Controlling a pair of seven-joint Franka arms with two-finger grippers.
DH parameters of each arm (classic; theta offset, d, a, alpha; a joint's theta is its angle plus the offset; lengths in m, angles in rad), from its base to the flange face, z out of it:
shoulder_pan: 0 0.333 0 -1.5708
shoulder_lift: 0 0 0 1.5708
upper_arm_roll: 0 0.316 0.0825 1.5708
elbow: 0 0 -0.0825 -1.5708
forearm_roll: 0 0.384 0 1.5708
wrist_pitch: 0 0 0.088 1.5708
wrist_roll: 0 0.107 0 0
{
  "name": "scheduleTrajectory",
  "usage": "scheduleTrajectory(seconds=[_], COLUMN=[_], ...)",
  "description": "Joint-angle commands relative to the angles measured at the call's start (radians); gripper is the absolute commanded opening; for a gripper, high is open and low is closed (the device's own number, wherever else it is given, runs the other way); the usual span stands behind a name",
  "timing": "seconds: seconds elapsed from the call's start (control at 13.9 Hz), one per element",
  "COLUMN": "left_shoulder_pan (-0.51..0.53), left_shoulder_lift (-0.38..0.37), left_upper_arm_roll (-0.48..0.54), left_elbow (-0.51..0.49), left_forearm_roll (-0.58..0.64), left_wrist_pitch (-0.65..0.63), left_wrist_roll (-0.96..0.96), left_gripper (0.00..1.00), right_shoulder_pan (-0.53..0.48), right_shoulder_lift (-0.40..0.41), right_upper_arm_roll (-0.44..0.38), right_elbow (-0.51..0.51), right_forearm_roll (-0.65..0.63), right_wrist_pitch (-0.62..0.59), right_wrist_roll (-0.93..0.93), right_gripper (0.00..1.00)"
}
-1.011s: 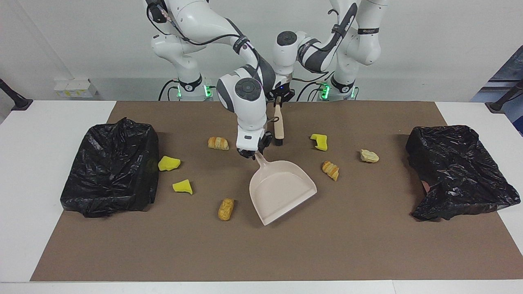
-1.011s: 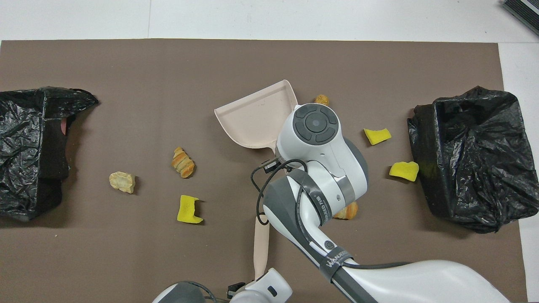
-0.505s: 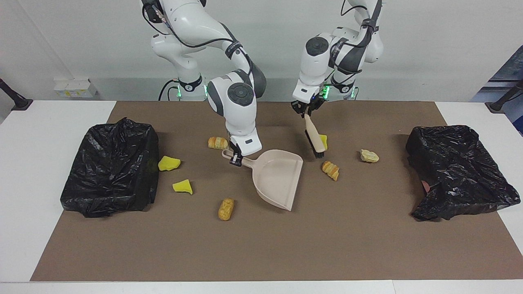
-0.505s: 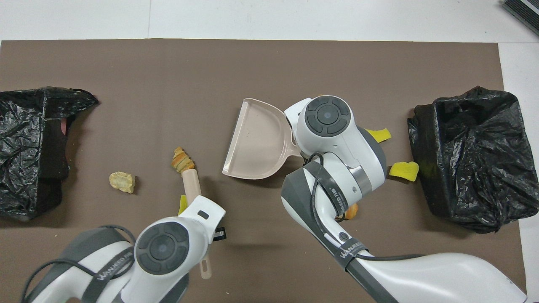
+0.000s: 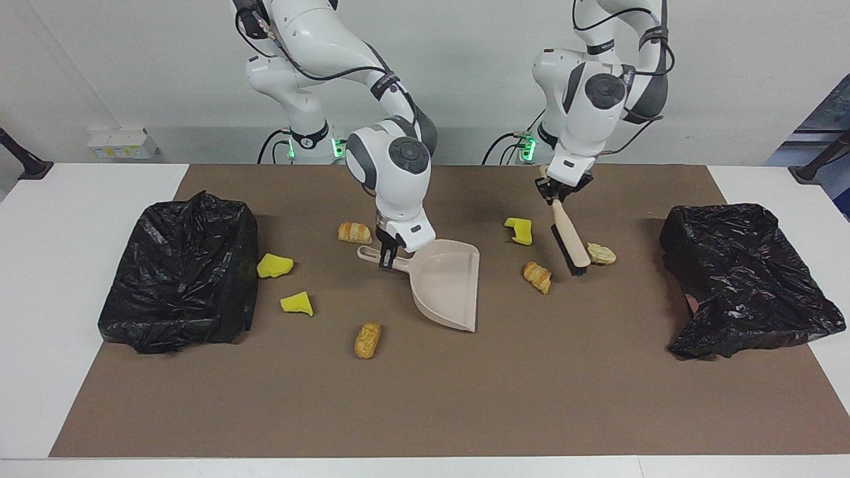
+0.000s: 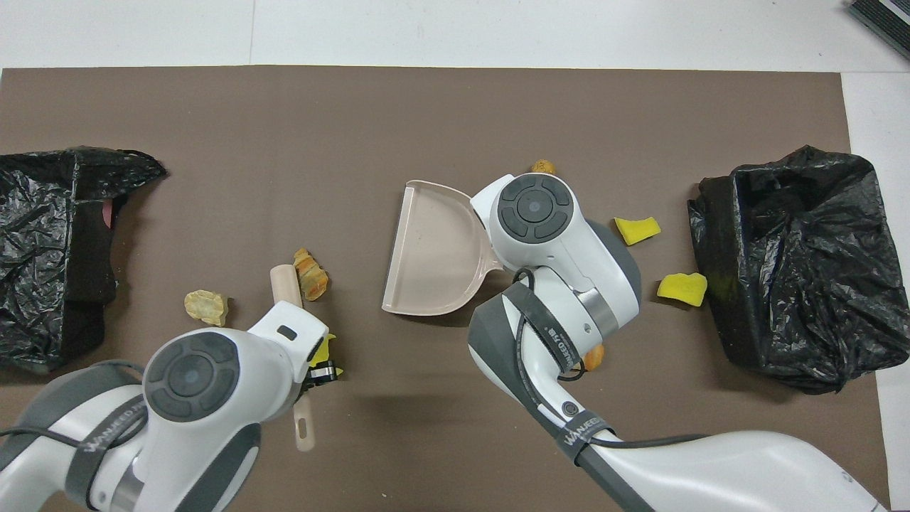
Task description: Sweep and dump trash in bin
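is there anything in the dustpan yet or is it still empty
Empty. The dustpan shows only bare beige inside in both views; the trash pieces lie on the mat.

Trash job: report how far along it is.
Done: tools are up. The right gripper is shut on the dustpan handle, its mouth on the mat, pan empty. The left gripper is shut on the brush, held in the air over the gap between a pale lump and a brown lump. Left: all seven trash pieces lie on the mat; none is seen in either bin.
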Motion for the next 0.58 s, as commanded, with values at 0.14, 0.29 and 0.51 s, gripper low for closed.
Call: scheduleTrajectory(seconds=[0.14, 0.29, 0.51], left_shoulder_pan=[0.218, 0.293, 0.323], left_shoulder_lift=[-0.007, -0.011, -0.020], left_upper_arm_roll=[-0.014, -0.014, -0.015], left_elbow=[-0.007, -0.022, -0.108], left_forearm_roll=[0.041, 0.041, 0.041], left_wrist_pitch=[0.021, 0.027, 0.097], left_wrist_roll=[0.222, 0.316, 0.323], left_gripper=[0.00, 0.00, 0.00], right_shoulder_pan=[0.001, 0.001, 0.008], right_shoulder_lift=[0.006, 0.012, 0.019], right_upper_arm_roll=[0.007, 0.007, 0.007], right_elbow=[0.014, 0.016, 0.016], right_forearm_roll=[-0.038, -0.047, -0.046], right_wrist_pitch=[0.006, 0.021, 0.040], right_wrist_roll=[-0.123, -0.162, -0.163], right_gripper=[0.00, 0.00, 0.00])
